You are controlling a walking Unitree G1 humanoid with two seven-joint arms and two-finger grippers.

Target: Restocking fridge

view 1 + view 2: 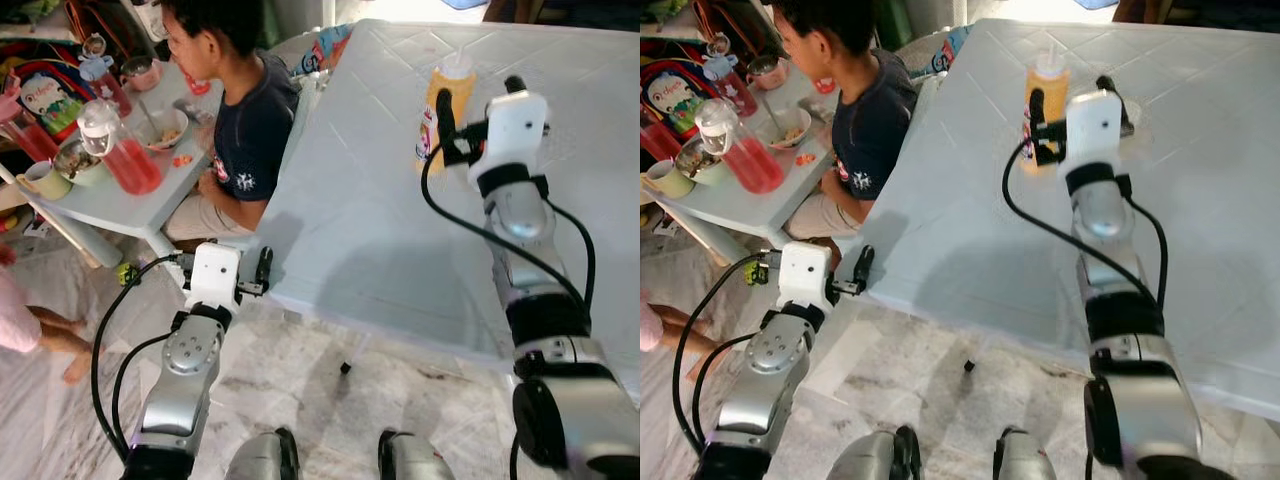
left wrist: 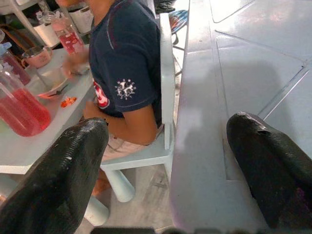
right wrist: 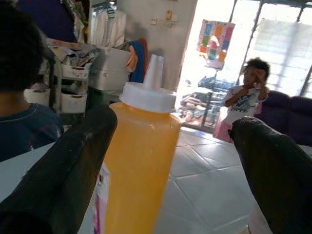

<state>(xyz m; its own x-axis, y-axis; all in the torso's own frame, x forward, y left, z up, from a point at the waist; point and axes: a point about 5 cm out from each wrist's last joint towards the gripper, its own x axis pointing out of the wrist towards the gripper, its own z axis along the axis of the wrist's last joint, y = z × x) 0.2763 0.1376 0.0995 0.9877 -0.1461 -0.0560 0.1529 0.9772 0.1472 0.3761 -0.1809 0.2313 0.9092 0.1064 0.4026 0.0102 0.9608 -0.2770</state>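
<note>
Right end effector (image 1: 476,112) is up over the white tabletop (image 1: 370,200), fingers spread wide w/ the orange squeeze bottle (image 1: 443,108) standing upright between them, nothing clamped yet; in the right wrist view the bottle (image 3: 139,165) sits closer to one finger (image 3: 58,170) than the other, no contact that can be made out. Bottle's got a white cap w/ a nozzle on top and a label low on its side, and it stands on the tabletop toward the far side, in front of the right arm. Left end effector (image 1: 252,272) is raised, just at the near-left edge of the tabletop, fingers open wide and holding nothing; its wrist view looks along the table edge toward a person (image 2: 127,73) in a dark navy tee sitting on a small white chair (image 2: 163,122). That person sits at a smaller low table (image 1: 110,195) off to the robot's left, w/ a red drink pitcher (image 1: 120,150), bowls and cups on it. A second person (image 3: 246,105) stands in the background of the right wrist view, near bright windows. Marble-pattern floor (image 1: 300,380) below, robot's feet at bottom edge.
</note>
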